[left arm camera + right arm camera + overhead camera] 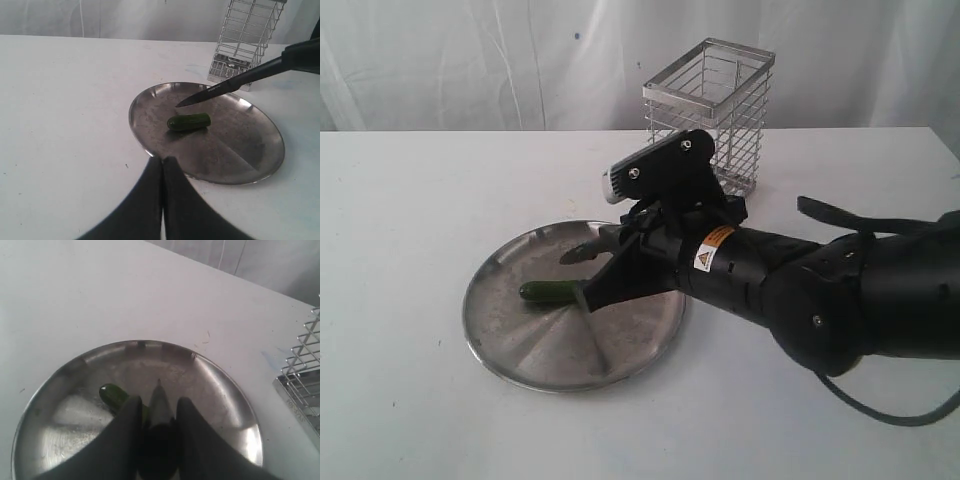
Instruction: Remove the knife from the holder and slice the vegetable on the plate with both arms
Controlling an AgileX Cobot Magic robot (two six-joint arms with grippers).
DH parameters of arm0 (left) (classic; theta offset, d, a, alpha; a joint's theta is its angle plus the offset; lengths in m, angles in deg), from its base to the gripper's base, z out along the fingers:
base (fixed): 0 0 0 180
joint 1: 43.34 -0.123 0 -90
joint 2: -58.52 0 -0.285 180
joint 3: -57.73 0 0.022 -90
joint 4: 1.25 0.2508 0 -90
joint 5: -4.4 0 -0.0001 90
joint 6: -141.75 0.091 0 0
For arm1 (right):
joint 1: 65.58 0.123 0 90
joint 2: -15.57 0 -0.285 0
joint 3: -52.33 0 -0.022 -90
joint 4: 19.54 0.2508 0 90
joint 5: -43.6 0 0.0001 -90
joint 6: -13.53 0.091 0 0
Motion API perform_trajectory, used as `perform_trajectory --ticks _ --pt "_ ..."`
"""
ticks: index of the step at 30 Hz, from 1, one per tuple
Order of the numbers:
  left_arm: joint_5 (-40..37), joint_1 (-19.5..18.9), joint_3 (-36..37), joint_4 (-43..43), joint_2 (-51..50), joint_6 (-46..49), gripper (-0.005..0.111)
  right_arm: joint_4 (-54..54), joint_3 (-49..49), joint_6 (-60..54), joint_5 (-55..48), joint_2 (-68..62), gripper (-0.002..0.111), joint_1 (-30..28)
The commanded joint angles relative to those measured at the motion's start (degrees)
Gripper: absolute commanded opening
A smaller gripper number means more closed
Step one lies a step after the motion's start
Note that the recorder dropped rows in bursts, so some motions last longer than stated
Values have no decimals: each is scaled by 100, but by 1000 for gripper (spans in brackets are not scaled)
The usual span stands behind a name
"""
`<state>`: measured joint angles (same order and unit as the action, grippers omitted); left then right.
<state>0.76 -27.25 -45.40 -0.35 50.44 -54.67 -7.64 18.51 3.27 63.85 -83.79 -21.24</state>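
Observation:
A small dark green vegetable (549, 291) (189, 121) lies on the left half of the round steel plate (620, 340) (240, 150). My right gripper (608, 265) (158, 402) is shut on the black handle of the knife (220, 89) (159, 395). Its dark blade slants down over the plate, and the tip hangs just beyond the vegetable (113, 394). Whether the blade touches the vegetable does not show. My left gripper (162, 160) is shut and empty high above the table, short of the plate's near rim. It is out of the exterior view. The wire holder (710, 110) (245, 40) stands behind the plate.
The bulky right arm (820, 290) stretches in from the right edge over the white table (400, 250), between the holder and the plate. A white curtain closes the back. The holder's base (300, 390) sits close to the plate's rim (210, 390).

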Motion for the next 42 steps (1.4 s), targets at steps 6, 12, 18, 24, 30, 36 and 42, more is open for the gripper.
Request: perform_trajectory --ticks 6,12,18,24,30,36,42 --pt "-7 0 35 -46 30 -14 0 6 -13 -30 -871 -358 0 189" --pt "-7 0 35 -46 30 -14 0 6 -13 -51 -1373 -514 0 189" --pt "-7 0 35 -46 30 -14 0 6 -13 -183 -1712 -721 0 189" --pt "-7 0 35 -46 30 -14 0 33 -13 -159 -1742 -923 0 189" --pt "-7 0 35 -46 30 -14 0 33 -13 -50 -1785 -935 0 189" --pt "-7 0 35 -46 30 -14 0 95 -13 313 -1798 -935 0 189" --pt "-7 0 35 -46 30 -14 0 487 -13 313 -1745 -922 0 189"
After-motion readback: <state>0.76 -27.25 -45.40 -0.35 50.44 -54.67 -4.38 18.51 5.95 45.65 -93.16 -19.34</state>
